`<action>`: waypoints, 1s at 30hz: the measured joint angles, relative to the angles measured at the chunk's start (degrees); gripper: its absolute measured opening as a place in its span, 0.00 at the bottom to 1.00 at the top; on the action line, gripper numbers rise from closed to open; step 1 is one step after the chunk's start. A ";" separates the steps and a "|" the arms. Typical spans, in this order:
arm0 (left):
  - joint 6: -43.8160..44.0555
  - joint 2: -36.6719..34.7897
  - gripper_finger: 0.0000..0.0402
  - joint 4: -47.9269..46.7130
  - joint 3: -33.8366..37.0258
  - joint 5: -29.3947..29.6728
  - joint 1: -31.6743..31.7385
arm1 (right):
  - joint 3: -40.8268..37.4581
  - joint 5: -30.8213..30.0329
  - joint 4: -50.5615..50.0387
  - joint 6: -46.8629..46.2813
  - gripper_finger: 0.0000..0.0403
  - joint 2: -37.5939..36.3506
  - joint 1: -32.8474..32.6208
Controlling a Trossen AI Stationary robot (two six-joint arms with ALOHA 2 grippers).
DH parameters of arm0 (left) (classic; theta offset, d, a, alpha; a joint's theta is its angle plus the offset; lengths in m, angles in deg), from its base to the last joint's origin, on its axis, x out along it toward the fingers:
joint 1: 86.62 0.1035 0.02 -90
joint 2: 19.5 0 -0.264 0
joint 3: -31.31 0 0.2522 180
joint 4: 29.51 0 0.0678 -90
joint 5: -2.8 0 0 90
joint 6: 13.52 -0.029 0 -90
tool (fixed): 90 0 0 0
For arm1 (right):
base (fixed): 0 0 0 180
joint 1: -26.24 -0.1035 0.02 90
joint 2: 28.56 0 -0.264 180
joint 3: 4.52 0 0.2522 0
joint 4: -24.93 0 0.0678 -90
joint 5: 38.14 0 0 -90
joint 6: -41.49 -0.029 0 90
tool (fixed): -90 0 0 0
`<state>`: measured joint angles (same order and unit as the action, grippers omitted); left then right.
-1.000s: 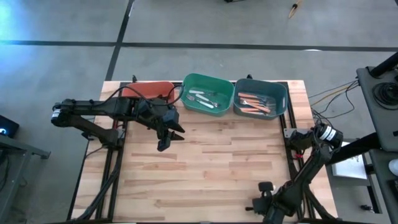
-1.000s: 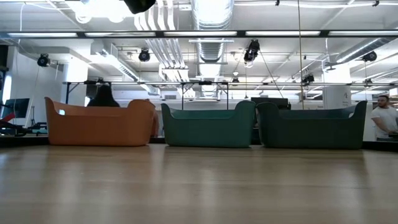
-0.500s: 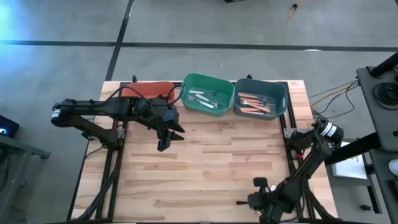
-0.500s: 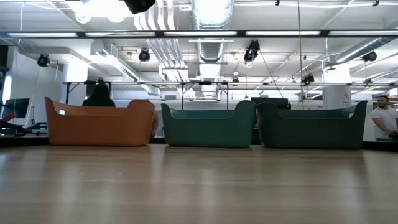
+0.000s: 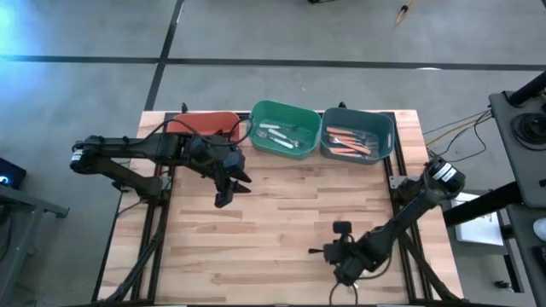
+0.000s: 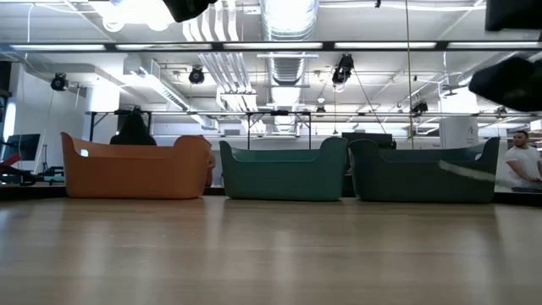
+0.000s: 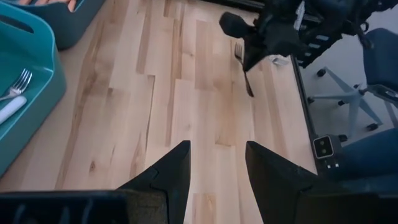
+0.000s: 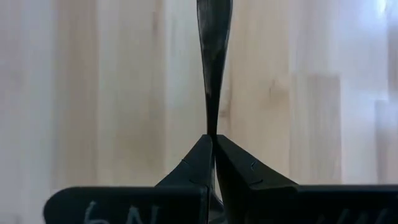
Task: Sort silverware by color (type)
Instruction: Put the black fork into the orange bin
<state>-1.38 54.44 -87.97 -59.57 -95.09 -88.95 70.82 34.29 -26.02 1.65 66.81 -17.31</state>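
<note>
Near the table's front edge, your right gripper [image 5: 322, 252] is clamped tight on a black-handled fork [image 8: 212, 68]; the right wrist view shows its fingers [image 8: 193, 163] pinched together on the thin dark handle, which sticks out ahead over bare wood. From the left wrist view you can see that fork [image 7: 244, 68] hanging off the right arm above the table [image 5: 281, 230], tines and dark handle both visible.

Your left gripper [image 5: 232, 193] hangs over the table just in front of the orange bin [image 5: 203, 124], fingers [image 7: 173, 171] parted, nothing between them.

Rest of the silverware: white-handled forks [image 5: 275, 135] lie in the green bin [image 5: 284, 111], orange-handled forks [image 5: 348, 142] in the teal bin [image 5: 358, 115]. All three bins sit in a row along the far edge. Orange bin contents: can't tell, the left arm covers most of it.

A person [image 6: 527, 161] stands in the room beyond, at the low view's right edge.
</note>
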 joint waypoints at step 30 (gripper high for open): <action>-0.90 0.01 0.34 -2.78 0.00 -0.04 0.00 | -5.09 7.69 2.36 3.89 0.09 0.00 4.32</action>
<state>-2.28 54.46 -90.76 -59.57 -95.12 -88.95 65.73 41.98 -23.66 5.54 66.81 -12.98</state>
